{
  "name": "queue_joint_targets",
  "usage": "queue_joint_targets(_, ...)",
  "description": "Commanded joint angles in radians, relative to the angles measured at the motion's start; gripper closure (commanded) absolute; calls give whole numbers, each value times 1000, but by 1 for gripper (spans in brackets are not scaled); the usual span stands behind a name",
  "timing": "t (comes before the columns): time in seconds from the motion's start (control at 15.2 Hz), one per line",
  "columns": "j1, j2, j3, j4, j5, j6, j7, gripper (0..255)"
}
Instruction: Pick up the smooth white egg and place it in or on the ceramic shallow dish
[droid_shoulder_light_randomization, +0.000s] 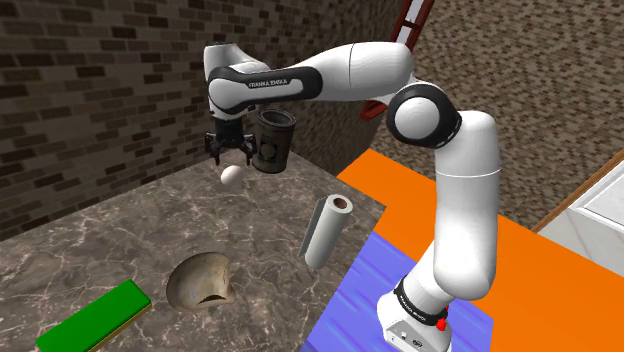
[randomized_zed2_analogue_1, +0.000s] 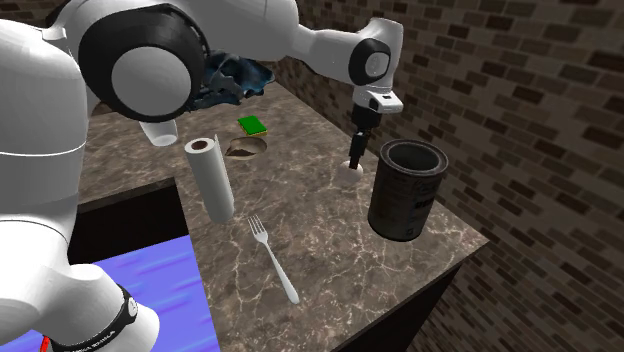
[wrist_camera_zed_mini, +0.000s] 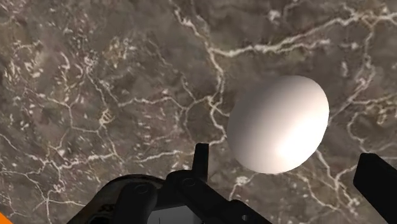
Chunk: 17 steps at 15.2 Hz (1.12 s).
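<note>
Dark veined marble counter (droid_shoulder_light_randomization: 120, 230) is running along brick walls, and the smooth white egg (droid_shoulder_light_randomization: 231, 174) is lying on it, well apart from the tan shallow dish (droid_shoulder_light_randomization: 200, 280), at roughly 12 o'clock of it in the shoulder view. All-black two-finger gripper (droid_shoulder_light_randomization: 230, 157) is hovering right over the egg, fingers (wrist_camera_zed_mini: 201, 158) standing wide apart, the egg lining up between them but not being touched. Dark cylindrical can (droid_shoulder_light_randomization: 272, 140) is standing just beside the gripper at 3 o'clock. White paper roll (droid_shoulder_light_randomization: 326, 230) is standing at 2 o'clock of the dish, green flat block (droid_shoulder_light_randomization: 95, 318) at 8 o'clock. Progress, by my reading: approach is looking about done; closing, lifting, carrying to the dish and releasing are all remaining.
</note>
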Motion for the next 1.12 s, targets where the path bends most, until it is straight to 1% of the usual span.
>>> queue_joint_targets(0.0,2,19,-3,1,-3,16,9,0)
queue_joint_targets(0.33,-2,29,-7,-60,-8,86,14,0)
queue_joint_targets(0.86,-2,29,-7,-60,-8,85,14,0)
queue_joint_targets(0.92,-2,29,-7,-60,-8,85,14,255)
queue_joint_targets(1.06,-2,28,-7,-60,-8,86,14,255)
